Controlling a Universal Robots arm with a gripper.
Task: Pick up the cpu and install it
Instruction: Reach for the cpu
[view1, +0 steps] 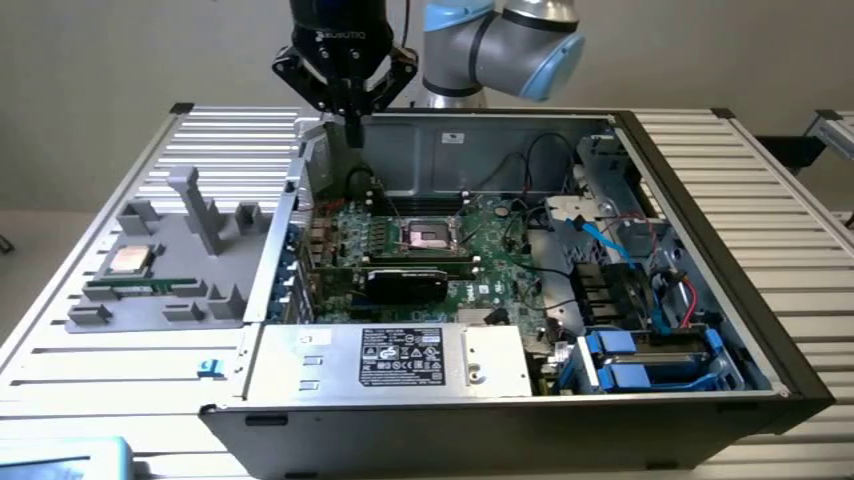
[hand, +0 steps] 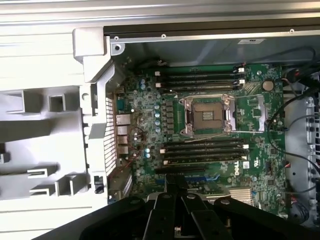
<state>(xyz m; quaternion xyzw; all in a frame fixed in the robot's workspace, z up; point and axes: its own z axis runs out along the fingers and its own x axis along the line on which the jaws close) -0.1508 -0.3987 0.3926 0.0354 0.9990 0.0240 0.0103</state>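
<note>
Tool (view1: 354, 125) of mine hangs pinched closed and empty over the inside of the open computer case (view1: 507, 135). The cpu (view1: 130, 260) lies flat on a grey holder (view1: 187, 262) on the worktop (view1: 747, 200), at the exterior view's left, outside the case, well apart from the motherboard's open socket (view1: 430, 235).

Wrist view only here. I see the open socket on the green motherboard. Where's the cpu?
Observer: The small square cpu with the pale metal top lies on the grey plastic fixture tray, outside the black and silver computer case, on the exterior view's left.
Operator: Gripper holding anything?
Observer: No. The gripper is shut and empty, above the case's far corner on the tray side.
Operator: Anything else on that tray?
Observer: A long thin green memory stick lies beside the cpu, on its near side in the exterior view.
</note>
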